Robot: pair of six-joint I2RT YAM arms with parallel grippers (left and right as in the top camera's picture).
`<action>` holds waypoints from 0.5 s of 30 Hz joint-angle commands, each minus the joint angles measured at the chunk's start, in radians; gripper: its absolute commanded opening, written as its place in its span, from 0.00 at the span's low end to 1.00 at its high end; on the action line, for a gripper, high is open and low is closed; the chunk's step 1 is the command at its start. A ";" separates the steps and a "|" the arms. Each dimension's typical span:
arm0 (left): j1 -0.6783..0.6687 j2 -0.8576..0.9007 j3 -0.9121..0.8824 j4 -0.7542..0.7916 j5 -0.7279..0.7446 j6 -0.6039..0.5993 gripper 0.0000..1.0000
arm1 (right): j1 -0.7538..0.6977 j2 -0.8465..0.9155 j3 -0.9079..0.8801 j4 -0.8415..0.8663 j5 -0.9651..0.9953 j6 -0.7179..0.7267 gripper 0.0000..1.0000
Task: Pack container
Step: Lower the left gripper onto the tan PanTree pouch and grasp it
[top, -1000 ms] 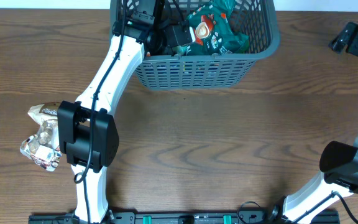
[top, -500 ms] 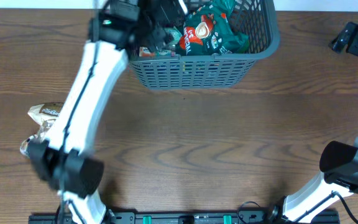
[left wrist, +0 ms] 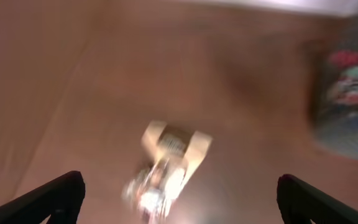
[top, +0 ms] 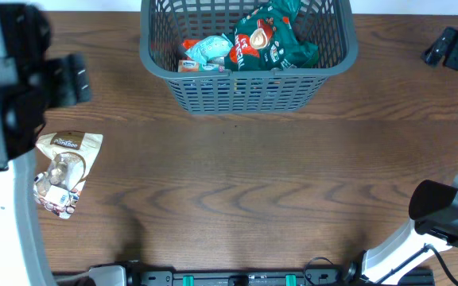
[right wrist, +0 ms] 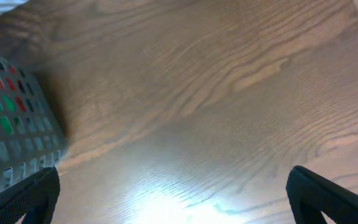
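The dark grey container (top: 249, 94) stands at the back middle of the table. It holds green snack packs (top: 273, 40), a light blue pack (top: 207, 50) and an orange one. A beige and clear snack pack (top: 62, 171) lies on the table at the far left. It also shows, blurred, in the left wrist view (left wrist: 166, 168). My left gripper (left wrist: 179, 199) is open and empty, high above that pack. My left arm (top: 22, 79) is a blur at the top left of the overhead view. My right gripper (right wrist: 173, 193) is open and empty over bare table, to the right of the container (right wrist: 11, 124).
The right arm's wrist (top: 456, 49) sits at the far right back of the table, its base (top: 444, 210) at the front right. Brown wood table (top: 245, 183) stretches between the arms.
My left arm came out of the container and swung fast to the left, over the beige pack. The light blue pack now lies uncovered in the container. The right arm has not moved.
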 commanded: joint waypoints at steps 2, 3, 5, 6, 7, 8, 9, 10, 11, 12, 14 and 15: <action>0.085 -0.098 -0.140 -0.057 -0.017 -0.031 0.98 | -0.004 0.011 -0.003 0.005 -0.002 -0.013 0.99; 0.099 -0.119 -0.192 -0.056 0.016 0.024 0.98 | -0.004 0.011 -0.003 0.005 -0.002 -0.013 0.99; 0.128 -0.146 -0.288 -0.045 0.125 0.174 0.98 | -0.004 0.011 -0.003 0.005 -0.002 -0.013 0.99; 0.146 -0.154 -0.347 -0.045 0.220 0.293 0.99 | -0.004 0.011 -0.003 0.005 -0.002 -0.013 0.99; 0.160 -0.155 -0.390 -0.046 0.282 0.376 0.99 | -0.004 0.011 -0.003 0.005 -0.001 -0.013 0.99; 0.175 -0.155 -0.443 -0.035 0.330 0.447 0.98 | -0.004 0.011 -0.003 0.005 -0.001 -0.013 0.99; 0.189 -0.154 -0.488 -0.010 0.340 0.469 0.99 | -0.004 0.011 -0.003 0.007 -0.001 -0.013 0.99; 0.208 -0.151 -0.537 0.031 0.331 0.467 0.99 | -0.004 0.011 -0.003 0.008 -0.001 -0.013 0.99; 0.226 -0.146 -0.577 0.069 0.330 0.453 0.99 | -0.004 0.011 -0.003 0.009 -0.001 -0.013 0.99; 0.247 -0.140 -0.625 0.113 0.330 0.446 0.98 | -0.004 0.011 -0.003 0.010 -0.001 -0.013 0.99; 0.294 -0.121 -0.708 0.192 0.328 0.463 0.99 | -0.004 0.011 -0.003 0.012 -0.001 -0.013 0.99; 0.319 -0.108 -0.749 0.232 0.328 0.473 0.99 | -0.004 0.011 -0.003 0.015 -0.001 -0.013 0.99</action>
